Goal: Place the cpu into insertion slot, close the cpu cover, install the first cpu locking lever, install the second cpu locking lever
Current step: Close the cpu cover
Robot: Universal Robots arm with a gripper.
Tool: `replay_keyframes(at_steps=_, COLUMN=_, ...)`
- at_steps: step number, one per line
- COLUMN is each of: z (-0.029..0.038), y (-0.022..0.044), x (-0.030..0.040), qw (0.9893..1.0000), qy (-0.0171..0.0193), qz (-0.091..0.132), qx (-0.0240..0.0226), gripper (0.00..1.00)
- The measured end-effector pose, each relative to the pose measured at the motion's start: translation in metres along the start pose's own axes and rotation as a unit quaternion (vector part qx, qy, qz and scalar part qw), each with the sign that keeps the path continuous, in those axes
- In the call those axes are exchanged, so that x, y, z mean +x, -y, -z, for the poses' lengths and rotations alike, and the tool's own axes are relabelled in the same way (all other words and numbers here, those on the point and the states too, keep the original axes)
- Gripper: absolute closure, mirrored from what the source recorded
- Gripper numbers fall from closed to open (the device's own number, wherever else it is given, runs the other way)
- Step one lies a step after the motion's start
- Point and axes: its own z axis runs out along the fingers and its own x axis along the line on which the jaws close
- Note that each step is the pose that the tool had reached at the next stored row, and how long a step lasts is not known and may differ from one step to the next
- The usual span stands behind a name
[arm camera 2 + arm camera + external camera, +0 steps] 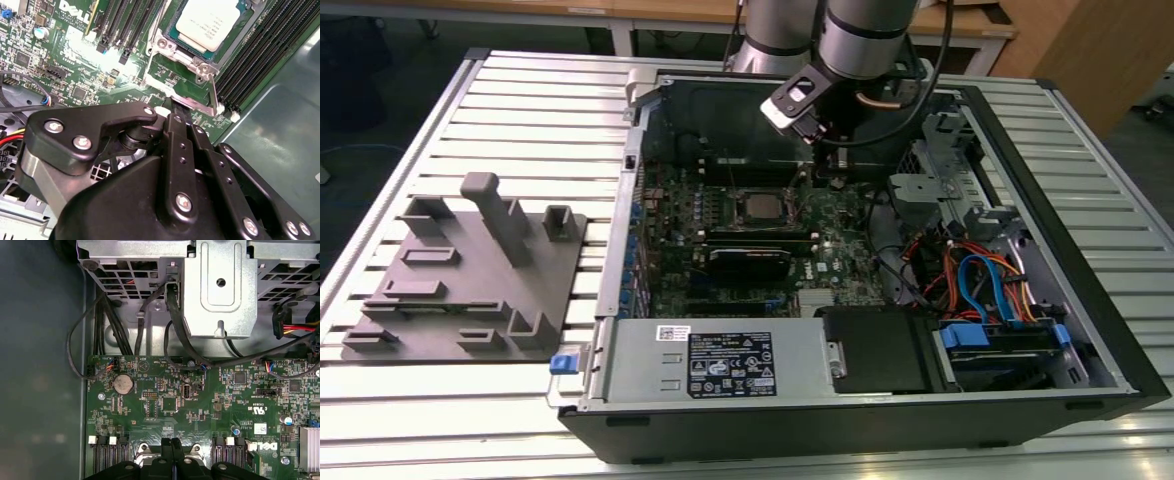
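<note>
Inside the open case (1107, 330) on the worktop (520, 100), the cpu (207, 22) sits in the slot (202, 70) with the cover (176, 54) lying flat around its edges, so the first two steps look done. The tool (172, 107), fingers (166, 452) pressed together with nothing seen between them, noses against a lever (216, 92) beside the socket (whether either lever is latched cannot be told). The lever work appears to be what is left.

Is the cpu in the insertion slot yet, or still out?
In. In the second wrist view the cpu lies flat inside the insertion slot, its silvery top framed by the metal rim.
</note>
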Motion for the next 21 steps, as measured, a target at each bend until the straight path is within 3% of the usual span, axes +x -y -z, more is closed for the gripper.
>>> replay_keyframes(at_steps=7, z=0.0, y=0.0014, x=0.0, qw=1.0, qy=0.0, qz=0.0, qx=0.0, gripper=0.9)
replay_keyframes(at_steps=9, z=0.0, y=0.0062, x=0.0, qw=1.0, qy=0.0, qz=0.0, qx=0.0, gripper=0.9)
replay_keyframes(at_steps=21, z=0.0, y=0.0091, x=0.0, qw=1.0, qy=0.0, qz=0.0, qx=0.0, gripper=0.9)
